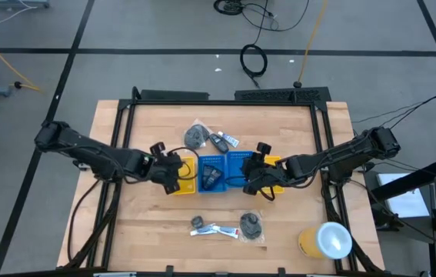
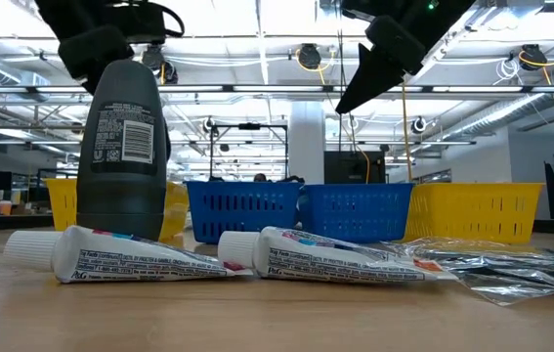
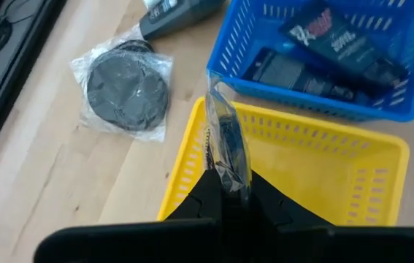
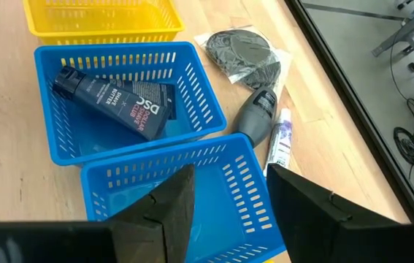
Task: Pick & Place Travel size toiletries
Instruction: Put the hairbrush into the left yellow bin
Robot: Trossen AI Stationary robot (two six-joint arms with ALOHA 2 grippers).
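Note:
My left gripper is shut on a clear plastic packet with something dark inside, above the left yellow tray. My right gripper is open and hovers over an empty blue tray. The other blue tray holds two dark tubes. A bagged grey mesh pad, a grey bottle and a small white tube lie on the table beyond the trays. Near the front edge stand a grey bottle, two white tubes and a bagged pad. My left gripper pinches the clear packet by its lower edge between the two fingers. The packet is lifted clear over the yellow tray and is seen edge-on, sticking out past the fingertips. What the dark item inside is, I cannot tell.
Four trays sit in a row mid-table: yellow, blue, blue, yellow. A large yellow-and-white cylinder lies at the near right corner. Bare wood lies to the left and right of the trays.

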